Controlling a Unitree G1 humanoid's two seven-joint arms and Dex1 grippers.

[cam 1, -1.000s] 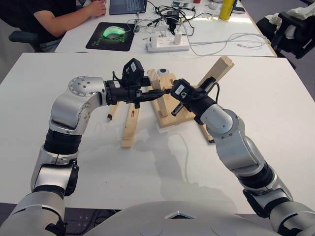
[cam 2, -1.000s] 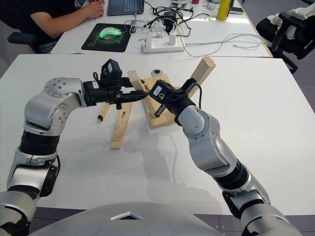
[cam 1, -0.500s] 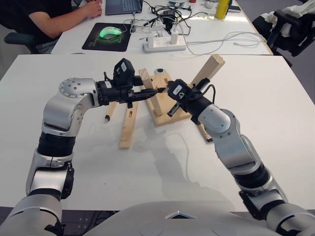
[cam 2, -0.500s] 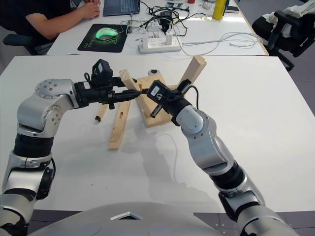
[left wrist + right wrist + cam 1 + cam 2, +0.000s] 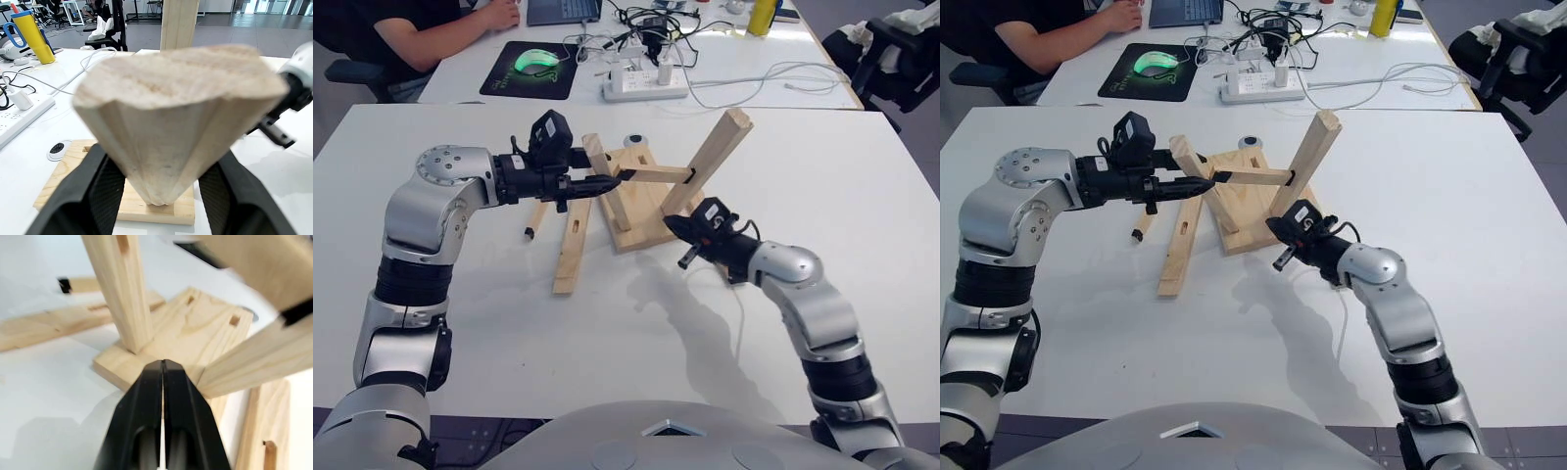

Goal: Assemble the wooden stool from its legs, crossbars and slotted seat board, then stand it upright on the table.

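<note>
The slotted seat board (image 5: 641, 208) lies flat on the counter (image 5: 803, 176). Two of its slots hold legs, and two more slots on its face look unfilled. The first leg (image 5: 594, 152) and the second leg (image 5: 715, 152) both lean away from the board, with a crossbar (image 5: 658, 174) fixed only to the second leg. The left end effector (image 5: 607, 182) pinches the first leg above the board. The right end effector (image 5: 162, 364) hovers at the board's near edge, its fingers pressed together on nothing. The frame looks half built. A sensible next move is to fetch the loose leg (image 5: 570, 245) beside the board and seat it.
</note>
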